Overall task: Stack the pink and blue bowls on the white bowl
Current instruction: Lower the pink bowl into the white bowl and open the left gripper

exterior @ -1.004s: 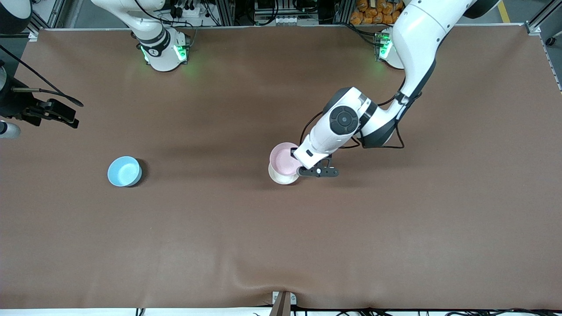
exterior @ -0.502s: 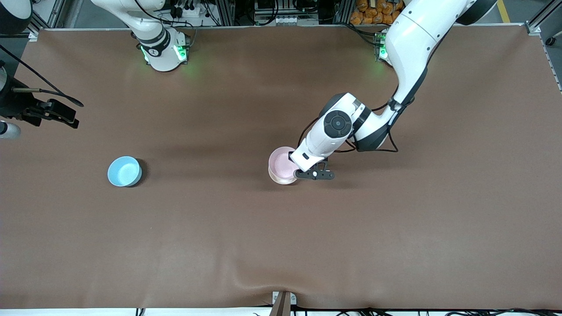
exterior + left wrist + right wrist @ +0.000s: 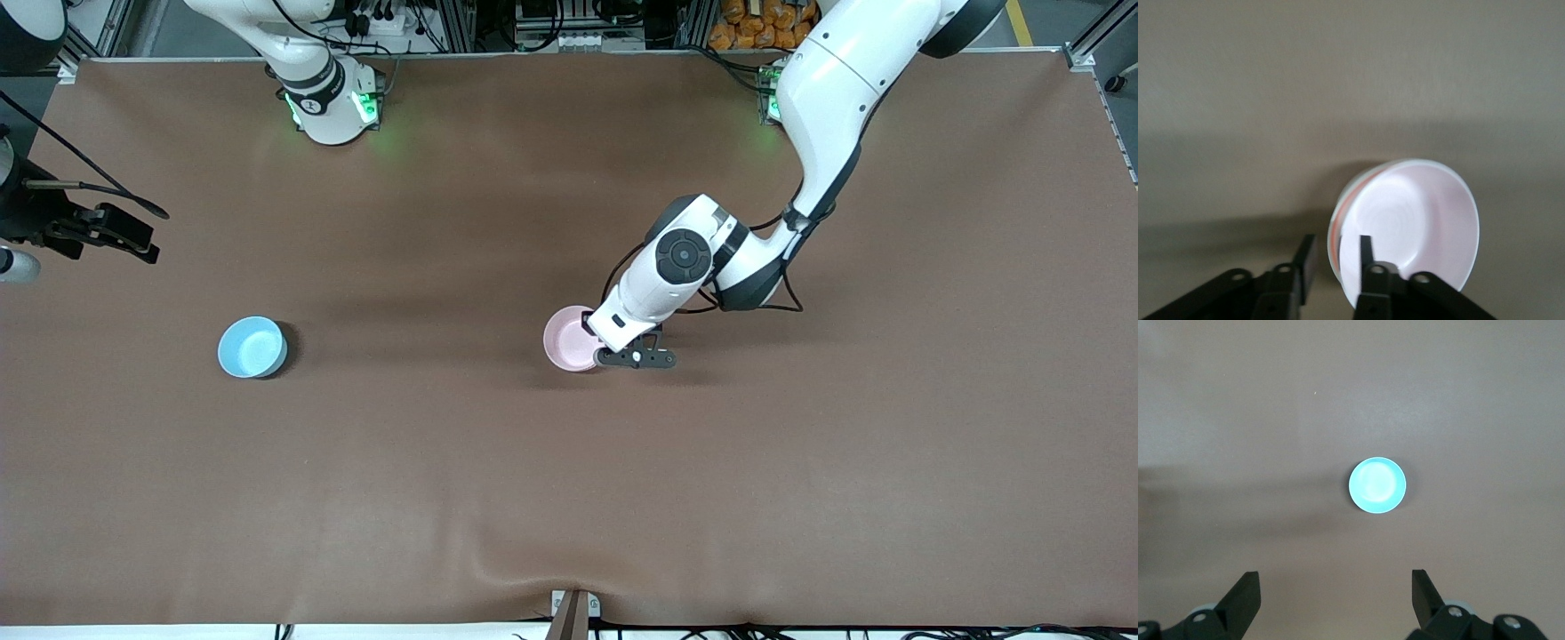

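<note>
The pale pink round plastic bowl (image 3: 569,339) sits nested in the plain white round plastic bowl (image 3: 1336,223), of which only a rim edge shows, near the middle of the brown table (image 3: 569,498). The left gripper (image 3: 1333,257) straddles the pink bowl's rim, its fingers parted a little with a gap on either side of the wall. The light blue round plastic bowl (image 3: 252,347) stands well apart from the pink bowl, toward the right arm's end. The right gripper (image 3: 1336,597) waits high above, spread wide and empty.
</note>
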Controlling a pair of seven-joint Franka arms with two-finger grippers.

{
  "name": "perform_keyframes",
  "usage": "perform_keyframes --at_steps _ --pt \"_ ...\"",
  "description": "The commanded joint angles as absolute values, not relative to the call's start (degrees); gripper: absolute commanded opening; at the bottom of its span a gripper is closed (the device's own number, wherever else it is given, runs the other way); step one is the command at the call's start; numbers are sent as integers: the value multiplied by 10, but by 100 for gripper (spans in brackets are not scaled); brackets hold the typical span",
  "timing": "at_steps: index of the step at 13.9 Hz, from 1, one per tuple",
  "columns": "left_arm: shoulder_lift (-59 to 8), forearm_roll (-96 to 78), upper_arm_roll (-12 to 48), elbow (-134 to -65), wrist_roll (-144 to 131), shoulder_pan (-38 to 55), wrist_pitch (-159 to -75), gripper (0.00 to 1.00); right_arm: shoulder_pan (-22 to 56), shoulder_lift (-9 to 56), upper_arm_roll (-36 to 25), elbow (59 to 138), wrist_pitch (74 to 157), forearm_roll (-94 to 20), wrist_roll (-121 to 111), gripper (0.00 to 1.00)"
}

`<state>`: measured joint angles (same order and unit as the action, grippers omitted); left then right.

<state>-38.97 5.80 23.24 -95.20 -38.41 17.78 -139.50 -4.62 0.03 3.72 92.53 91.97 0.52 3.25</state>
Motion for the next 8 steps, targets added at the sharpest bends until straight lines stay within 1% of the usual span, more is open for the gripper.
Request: perform_keyframes --at_steps 1,5,6,8 --pt "-332 92 214 -947 -395 165 -1345 100 -50 -4 40 934 930 7 40 100" --pt "-195 91 219 -947 -353 78 -1199 100 -83 16 35 926 933 8 -9 100" --pt "-161 89 217 -941 -346 57 -1165 100 -84 38 35 910 937 13 -21 100" --pt "-115 87 219 -930 -308 15 -1104 100 -96 68 35 898 939 38 -24 100"
